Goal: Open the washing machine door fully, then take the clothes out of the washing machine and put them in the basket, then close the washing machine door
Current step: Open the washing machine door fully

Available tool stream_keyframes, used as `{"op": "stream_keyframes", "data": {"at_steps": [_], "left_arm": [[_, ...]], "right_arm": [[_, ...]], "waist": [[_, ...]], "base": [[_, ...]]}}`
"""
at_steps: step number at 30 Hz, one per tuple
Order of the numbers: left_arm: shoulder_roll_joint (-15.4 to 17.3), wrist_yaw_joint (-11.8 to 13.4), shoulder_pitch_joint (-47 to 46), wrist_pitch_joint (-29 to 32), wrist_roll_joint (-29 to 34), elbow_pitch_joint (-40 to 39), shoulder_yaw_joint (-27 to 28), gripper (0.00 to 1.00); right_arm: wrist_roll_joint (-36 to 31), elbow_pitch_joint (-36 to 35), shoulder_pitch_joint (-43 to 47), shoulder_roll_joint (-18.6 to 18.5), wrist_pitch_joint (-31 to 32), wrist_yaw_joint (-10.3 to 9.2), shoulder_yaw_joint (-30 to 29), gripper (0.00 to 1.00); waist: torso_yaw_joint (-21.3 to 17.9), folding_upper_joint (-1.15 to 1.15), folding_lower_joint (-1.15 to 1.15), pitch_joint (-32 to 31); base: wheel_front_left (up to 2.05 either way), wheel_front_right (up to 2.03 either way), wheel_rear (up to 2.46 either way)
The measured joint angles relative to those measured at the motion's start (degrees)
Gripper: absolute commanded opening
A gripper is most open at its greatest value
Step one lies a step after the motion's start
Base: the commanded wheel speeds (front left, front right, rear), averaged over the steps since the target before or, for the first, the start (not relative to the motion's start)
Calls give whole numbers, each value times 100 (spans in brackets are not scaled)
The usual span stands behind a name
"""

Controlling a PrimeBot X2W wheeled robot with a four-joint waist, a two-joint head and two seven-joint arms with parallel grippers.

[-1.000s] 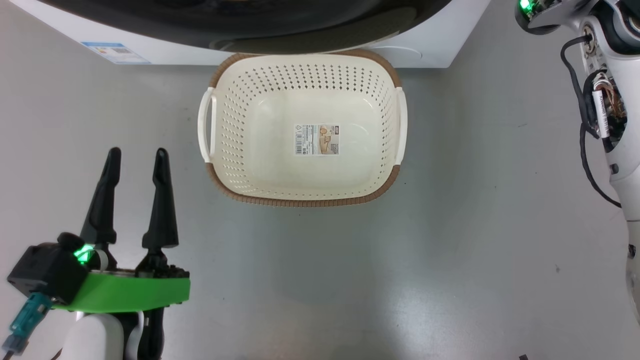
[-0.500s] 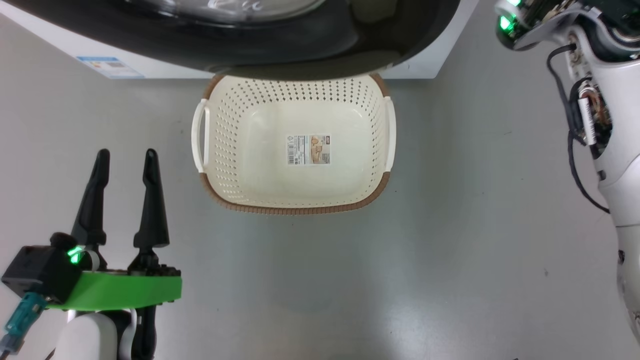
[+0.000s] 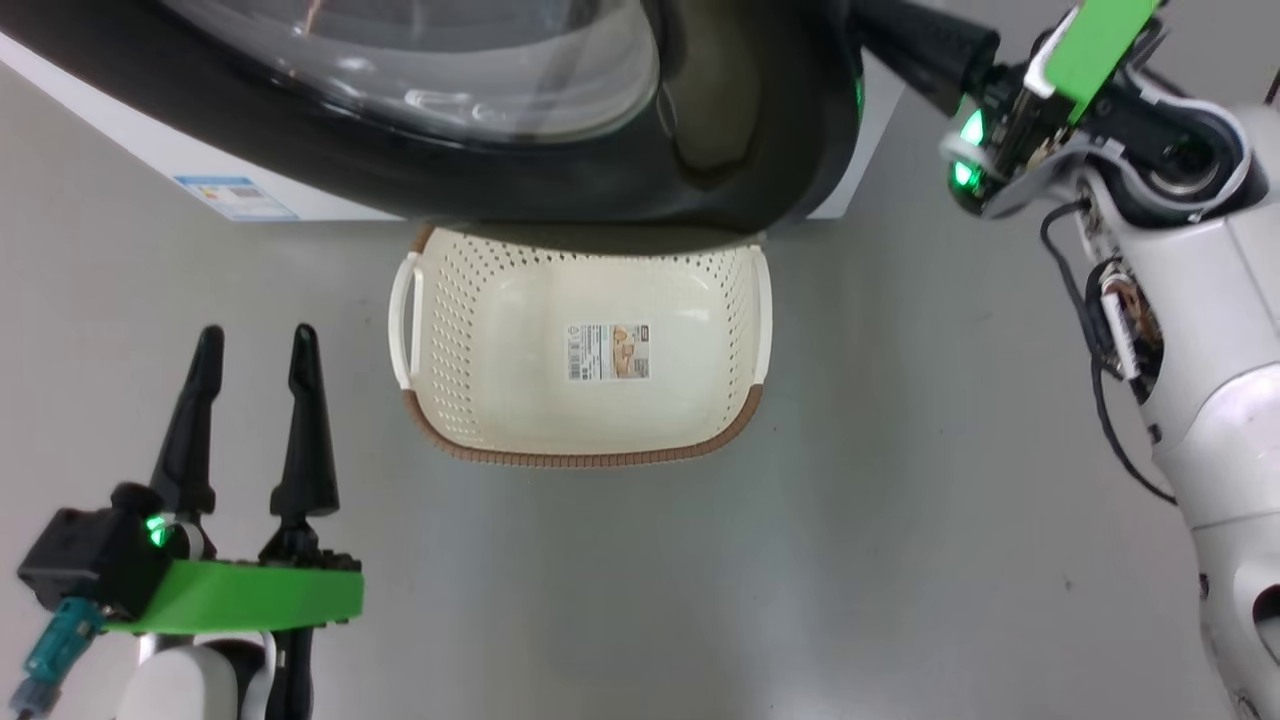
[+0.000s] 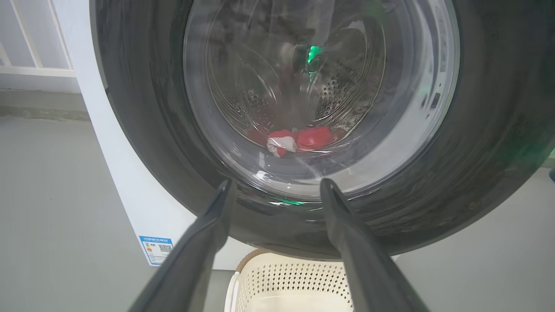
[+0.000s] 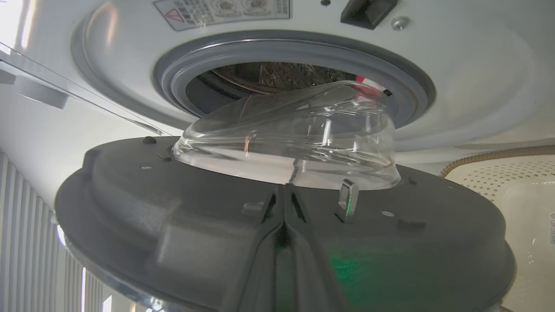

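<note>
The washing machine door (image 3: pixel 740 130), black-rimmed with a clear glass bowl (image 3: pixel 450 70), stands partly open above the far rim of the cream basket (image 3: pixel 500 430). My right gripper (image 3: pixel 900 30) is shut, its tips (image 5: pixel 285 190) against the door's grey inner face (image 5: pixel 173 225) just below the bowl. Behind it the grey rubber ring (image 5: pixel 182 69) frames the drum. My left gripper (image 3: pixel 252 350) hangs open at the lower left, nothing between its fingers (image 4: pixel 217 208). Red and white clothes (image 4: pixel 303 138) lie in the drum, seen through the glass; a red bit (image 5: pixel 368 89) shows at the ring.
The white washing machine (image 3: pixel 150 150) carries a small blue sticker (image 3: pixel 235 197) low on its front. Grey floor (image 3: pixel 900 500) spreads around the basket. My right arm's pale forearm (image 3: pixel 1200 400) runs down the right side. A paper label (image 3: pixel 608 351) lies on the basket's bottom.
The head camera has shifted. The door has swung further out and now covers more of the basket's far side. My right gripper has come into the top right. The left gripper stays open.
</note>
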Motion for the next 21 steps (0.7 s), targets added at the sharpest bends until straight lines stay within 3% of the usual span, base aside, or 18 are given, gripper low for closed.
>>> {"op": "stream_keyframes", "data": {"at_steps": [9,14,15,16,17,21], "left_arm": [[1,0,173,0,25,23,10,100],[1,0,197,0,25,25,0,100],[1,0,208,0,25,26,-1,100],[1,0,232,0,24,26,-3,100],[1,0,259,0,24,26,-3,100],[2,0,287,0,24,25,-15,100]], "right_arm": [[-1,96,218,82,11,0,-54,0],[-240,372,310,112,-631,0,-166,0],[-331,467,313,113,-893,0,-218,13],[-417,598,312,109,-1201,0,-255,47],[-570,746,312,100,-1552,0,-267,100],[-1223,828,320,16,-2569,-1,-172,100]], "waist": [[-57,0,0,-273],[-73,0,0,-327],[-75,0,0,-338],[-78,0,0,-349],[-83,0,0,-358],[-92,0,0,-359]], "base": [[0,0,0],[0,0,0],[0,0,0],[0,0,0],[0,0,0],[0,0,0]]}}
